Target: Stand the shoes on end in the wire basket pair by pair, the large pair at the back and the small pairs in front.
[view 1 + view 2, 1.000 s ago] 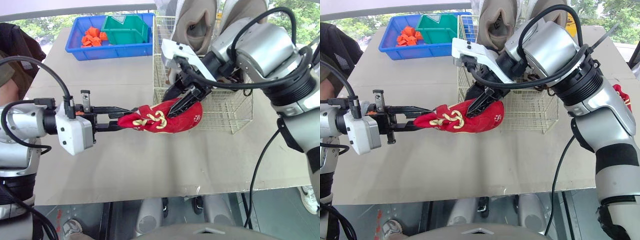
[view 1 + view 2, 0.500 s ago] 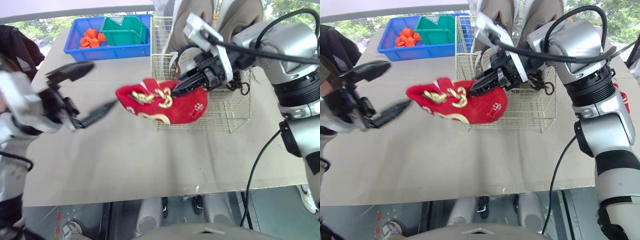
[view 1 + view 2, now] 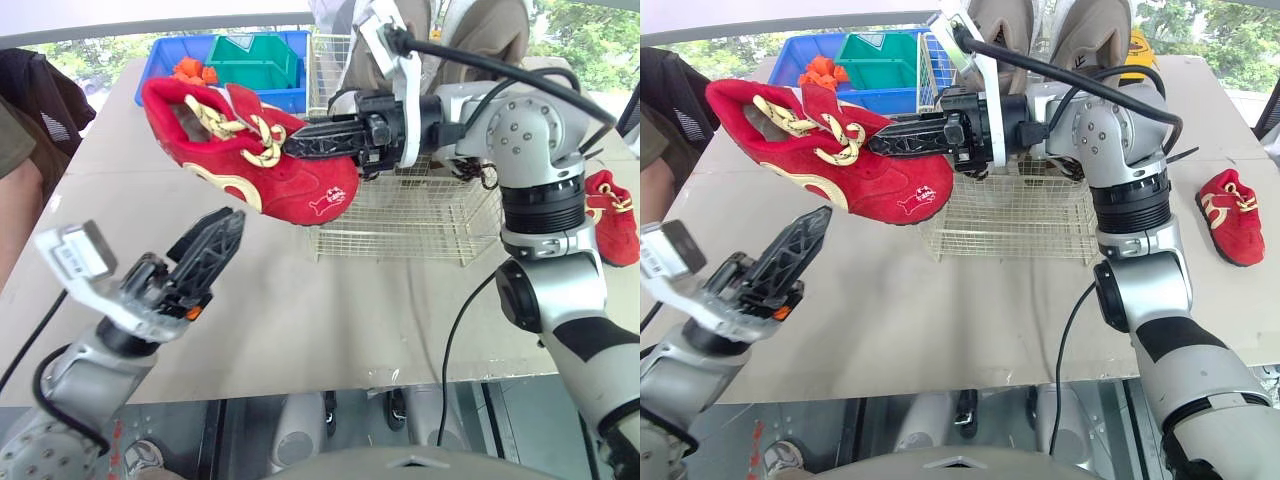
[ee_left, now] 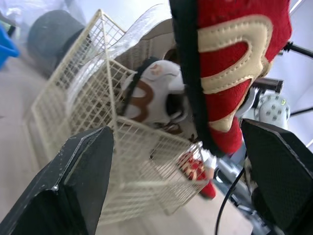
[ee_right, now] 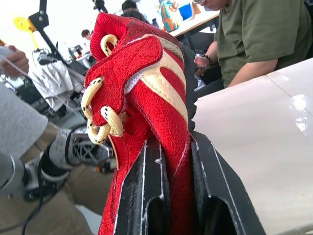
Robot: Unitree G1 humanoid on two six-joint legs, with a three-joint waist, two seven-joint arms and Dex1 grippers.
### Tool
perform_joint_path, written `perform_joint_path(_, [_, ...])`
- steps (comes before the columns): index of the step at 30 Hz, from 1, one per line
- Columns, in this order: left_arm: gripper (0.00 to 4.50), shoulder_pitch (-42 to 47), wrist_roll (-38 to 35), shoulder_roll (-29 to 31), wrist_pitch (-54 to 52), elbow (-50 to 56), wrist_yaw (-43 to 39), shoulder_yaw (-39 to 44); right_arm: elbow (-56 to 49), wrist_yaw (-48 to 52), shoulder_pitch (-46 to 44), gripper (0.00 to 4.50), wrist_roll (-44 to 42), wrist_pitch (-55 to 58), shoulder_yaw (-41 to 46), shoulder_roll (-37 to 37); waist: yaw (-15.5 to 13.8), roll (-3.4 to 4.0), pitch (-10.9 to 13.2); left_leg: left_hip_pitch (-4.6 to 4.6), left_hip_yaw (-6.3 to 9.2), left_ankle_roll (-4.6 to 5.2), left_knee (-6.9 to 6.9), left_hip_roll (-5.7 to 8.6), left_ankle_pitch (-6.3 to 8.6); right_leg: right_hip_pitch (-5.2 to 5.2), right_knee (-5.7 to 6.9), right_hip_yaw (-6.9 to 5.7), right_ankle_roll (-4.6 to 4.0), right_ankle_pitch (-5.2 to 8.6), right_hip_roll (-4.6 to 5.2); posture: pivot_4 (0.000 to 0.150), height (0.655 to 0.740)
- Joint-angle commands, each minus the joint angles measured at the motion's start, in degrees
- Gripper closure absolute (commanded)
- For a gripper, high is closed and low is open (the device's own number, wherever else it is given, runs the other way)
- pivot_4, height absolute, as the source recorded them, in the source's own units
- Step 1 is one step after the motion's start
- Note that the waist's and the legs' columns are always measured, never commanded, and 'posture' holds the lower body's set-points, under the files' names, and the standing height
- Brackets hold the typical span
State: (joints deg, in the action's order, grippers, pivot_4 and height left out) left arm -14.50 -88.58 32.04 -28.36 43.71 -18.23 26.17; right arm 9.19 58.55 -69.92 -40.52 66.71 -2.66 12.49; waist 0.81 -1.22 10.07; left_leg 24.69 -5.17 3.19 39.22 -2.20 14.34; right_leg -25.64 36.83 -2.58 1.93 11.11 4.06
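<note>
Red shoe (image 3: 250,150) aloft beside the wire basket (image 3: 400,215)
Right gripper (image 3: 295,142) clamps it, left gripper (image 3: 218,228) gapes below; the left wrist view reveals a white shoe (image 4: 146,93) inside (second red shoe (image 3: 1230,215) lies beyond).

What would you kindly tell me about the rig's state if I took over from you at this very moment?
Right gripper: shut on a red shoe, held in the air to the left of the wire basket.
Left gripper: open, empty, well above the table.
Done: the large beige pair stands on end at the basket's back; a small white shoe is inside too.
Left: stand the held shoe in front, then fetch its mate, lying on the table to the right of the basket.
</note>
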Motion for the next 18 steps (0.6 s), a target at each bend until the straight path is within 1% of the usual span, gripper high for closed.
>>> perform_joint_path(1, [0.05, 4.6, 0.7, -1.3, 2.1, 1.8, 2.8, -2.9, -3.2, -1.4, -0.4, 4.50, -2.2, -0.9, 2.4, -0.3, 0.0, 0.00, 0.0, 0.02, -0.01, 0.00, 0.00, 0.00, 0.00, 0.00, -0.01, 0.01, 0.07, -0.04, -0.01, 0.150, 0.7400])
perform_joint_path(3, [0.05, 7.2, 0.6, -1.4, 2.2, 0.9, 3.5, -3.8, -3.8, -2.1, 0.2, 4.50, -2.6, -0.9, 2.3, -0.3, -0.1, -0.02, 0.0, 0.03, -0.02, 0.00, 0.00, 0.02, 0.00, 0.00, -0.03, 0.01, 0.13, -0.07, -0.02, 0.150, 0.7400])
perform_joint_path(5, [0.05, 10.2, -1.3, -1.7, 2.8, -0.7, 5.0, -4.1, -5.4, -2.9, 1.2, 4.50, -2.8, -0.8, 2.3, -0.2, -0.1, -0.02, 0.0, 0.03, -0.03, 0.01, 0.00, 0.02, 0.00, 0.00, -0.04, 0.02, 0.14, -0.07, -0.03, 0.150, 0.7400])
perform_joint_path(6, [0.56, 11.3, -2.0, -1.9, 3.0, -1.3, 5.6, -4.0, -5.8, -3.1, 1.5, 4.50, -2.9, -0.9, 2.2, -0.2, -0.1, -0.02, 0.0, 0.02, -0.04, 0.01, 0.00, 0.02, 0.00, 0.00, -0.03, 0.02, 0.14, -0.07, -0.04, 0.150, 0.7400])
perform_joint_path(7, [0.81, 11.9, -2.4, -1.6, 2.7, -1.9, 5.4, -3.8, -6.2, -3.8, 1.8, 4.50, -3.1, -0.7, 2.4, -0.2, 0.0, -0.02, 0.0, 0.02, -0.03, 0.01, 0.00, 0.02, 0.00, 0.01, -0.03, 0.02, 0.14, -0.07, -0.04, 0.150, 0.7400])
perform_joint_path(9, [1.64, 12.3, -2.8, -0.8, 1.9, -2.3, 4.6, -3.6, -7.1, -4.9, 2.5, 4.50, -3.7, -0.3, 2.9, -0.2, 0.0, -0.02, 0.0, 0.02, -0.03, 0.01, 0.00, 0.02, 0.00, 0.01, -0.03, 0.03, 0.15, -0.07, -0.06, 0.150, 0.7400])
perform_joint_path(10, [2.23, 12.5, -3.0, -0.6, 1.6, -2.5, 4.5, -3.6, -7.5, -5.3, 2.8, 4.50, -4.0, -0.2, 3.1, -0.2, 0.0, -0.02, 0.0, 0.01, -0.05, 0.01, 0.00, 0.02, 0.00, 0.01, -0.03, 0.04, 0.15, -0.07, -0.06, 0.150, 0.7400])
perform_joint_path(11, [2.62, 12.7, -3.2, -0.6, 1.6, -2.7, 4.5, -3.5, -7.8, -5.5, 3.1, 4.50, -4.4, 0.0, 3.2, 0.0, 0.0, -0.02, 0.0, 0.01, -0.04, 0.01, 0.00, 0.02, 0.00, 0.01, -0.03, 0.04, 0.15, -0.07, -0.07, 0.150, 0.7400])
perform_joint_path(12, [3.21, 12.9, -3.2, -0.4, 1.5, -2.9, 4.4, -3.4, -8.1, -5.9, 3.3, 4.50, -4.5, -0.2, 3.2, 0.1, 0.0, -0.02, 0.0, 0.01, -0.04, 0.01, 0.00, 0.01, 0.00, 0.00, -0.03, 0.03, 0.15, -0.07, -0.07, 0.150, 0.7400])
perform_joint_path(13, [3.56, 13.2, -3.0, -0.1, 1.4, -3.2, 4.1, -3.3, -8.2, -6.4, 3.5, 4.50, -4.3, -0.5, 3.2, 0.2, 0.0, -0.02, 0.0, 0.02, -0.04, 0.01, 0.00, 0.01, -0.01, 0.00, -0.03, 0.03, 0.15, -0.07, -0.08, 0.150, 0.7400])
perform_joint_path(14, [3.86, 13.5, -3.0, 0.3, 1.3, -3.5, 3.7, -3.0, -8.5, -6.7, 3.7, 3.84, -4.5, -0.6, 3.5, 0.4, 0.0, -0.02, 0.0, 0.01, -0.04, 0.01, 0.00, 0.01, 0.00, 0.01, -0.03, 0.03, 0.15, -0.07, -0.08, 0.150, 0.7400])
perform_joint_path(15, [3.89, 13.7, -3.0, 0.8, 1.1, -3.9, 3.3, -2.6, -9.3, -6.7, 4.2, 3.61, -5.1, -0.7, 4.0, 0.5, 0.0, -0.03, 0.0, 0.01, -0.04, 0.01, 0.00, 0.02, -0.01, 0.01, -0.03, 0.03, 0.15, -0.07, -0.08, 0.150, 0.7400])
perform_joint_path(18, [3.89, 15.0, -4.2, 2.8, 0.8, -6.2, 2.3, -0.4, -14.0, -5.9, 7.1, 2.35, -5.7, -3.5, 4.9, 2.2, -0.3, -0.06, 0.0, 0.02, 0.00, 0.01, 0.00, 0.02, 0.00, 0.02, -0.03, 0.01, 0.15, -0.06, -0.08, 0.150, 0.7400])
